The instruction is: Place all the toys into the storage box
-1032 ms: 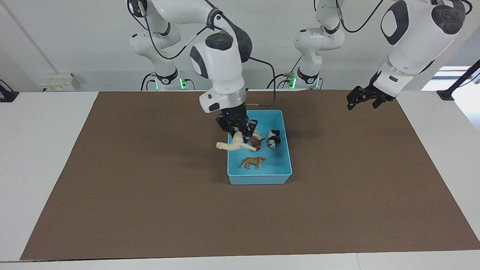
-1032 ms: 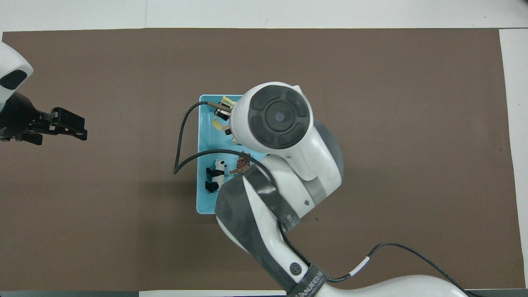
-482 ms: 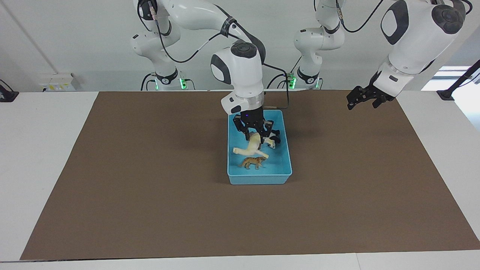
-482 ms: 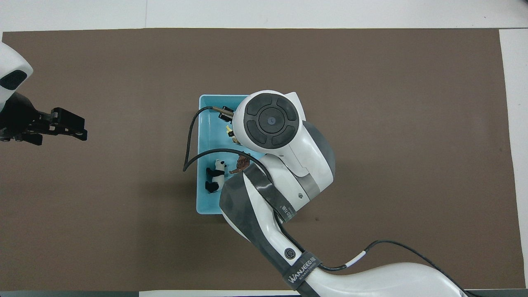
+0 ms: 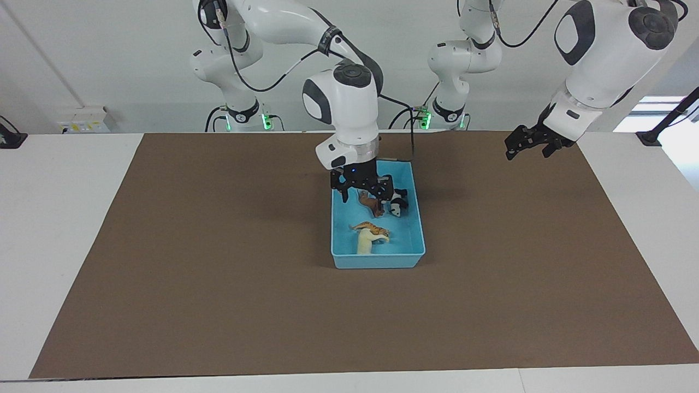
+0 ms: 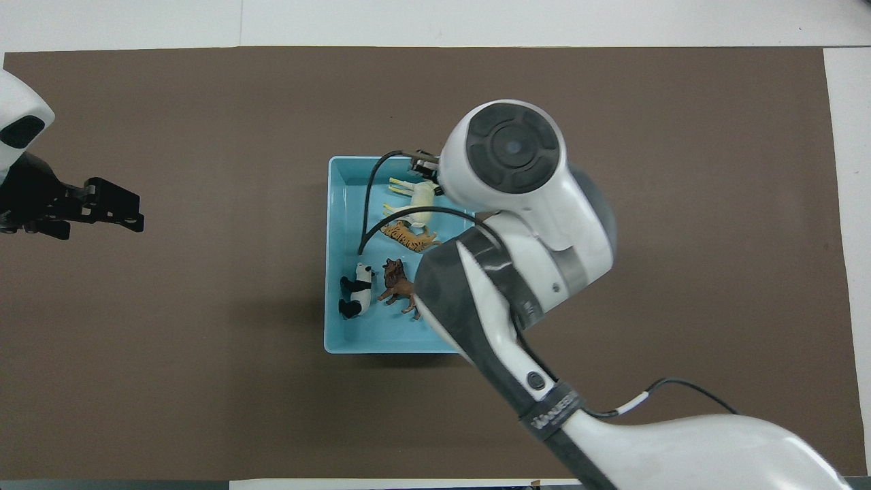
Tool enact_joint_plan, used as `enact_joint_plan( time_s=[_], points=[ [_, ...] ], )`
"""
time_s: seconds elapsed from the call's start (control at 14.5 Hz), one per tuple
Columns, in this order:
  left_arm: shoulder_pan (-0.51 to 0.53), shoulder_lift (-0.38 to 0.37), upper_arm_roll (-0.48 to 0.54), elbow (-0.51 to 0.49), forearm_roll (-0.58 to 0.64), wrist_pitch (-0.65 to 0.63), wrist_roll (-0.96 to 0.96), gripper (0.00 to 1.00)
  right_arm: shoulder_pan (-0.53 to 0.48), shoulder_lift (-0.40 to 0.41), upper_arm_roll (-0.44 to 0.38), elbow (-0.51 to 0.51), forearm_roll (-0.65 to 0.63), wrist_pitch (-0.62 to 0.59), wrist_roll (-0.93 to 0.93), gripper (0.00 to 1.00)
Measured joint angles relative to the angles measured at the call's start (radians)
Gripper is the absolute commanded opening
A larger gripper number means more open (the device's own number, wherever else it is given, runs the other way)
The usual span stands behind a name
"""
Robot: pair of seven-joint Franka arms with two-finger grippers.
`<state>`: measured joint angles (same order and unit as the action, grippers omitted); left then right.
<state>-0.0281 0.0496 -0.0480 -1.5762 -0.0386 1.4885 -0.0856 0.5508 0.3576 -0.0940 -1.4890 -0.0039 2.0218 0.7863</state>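
Storage box (image 5: 378, 261), a light blue tray with low walls, is positioned at the centre of the brown mat (image 5: 218, 273), which is laid over the white table (image 5: 60, 229). All four toys are contained in it. With the overhead view read as a clock face centred on the box (image 6: 333, 258), the cream-white horse (image 6: 415, 199) is found at about 1 o'clock, lying on its side at the end farther from the robots. The orange tiger (image 6: 408, 235) is located just beside the horse, nearer to the robots, close to the box centre. The dark brown lion (image 6: 397, 284) and the black-and-white panda (image 6: 357, 291) are placed side by side at about 6 and 7 o'clock, at the end nearer to the robots. The right gripper (image 5: 365, 192) is suspended over the box, above the horse; its fingers are spread wide and nothing is held between them. The left gripper (image 5: 527, 143) is parked in the air over the mat toward the left arm's end of the table, well apart from the box; its fingers are likewise apart and no object is grasped.
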Motion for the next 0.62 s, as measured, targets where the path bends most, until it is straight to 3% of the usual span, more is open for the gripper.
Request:
enact_joint_plan(
  time_s=[0.34, 0.62],
  points=[
    [0.000, 0.000, 0.000, 0.000, 0.000, 0.000, 0.000, 1.00, -0.260, -0.100, -0.004, 0.004, 0.001, -0.160, -0.456, 1.00],
    [0.000, 0.000, 0.000, 0.000, 0.000, 0.000, 0.000, 1.00, -0.402, -0.195, -0.005, 0.001, 0.002, -0.305, -0.637, 1.00]
  ],
)
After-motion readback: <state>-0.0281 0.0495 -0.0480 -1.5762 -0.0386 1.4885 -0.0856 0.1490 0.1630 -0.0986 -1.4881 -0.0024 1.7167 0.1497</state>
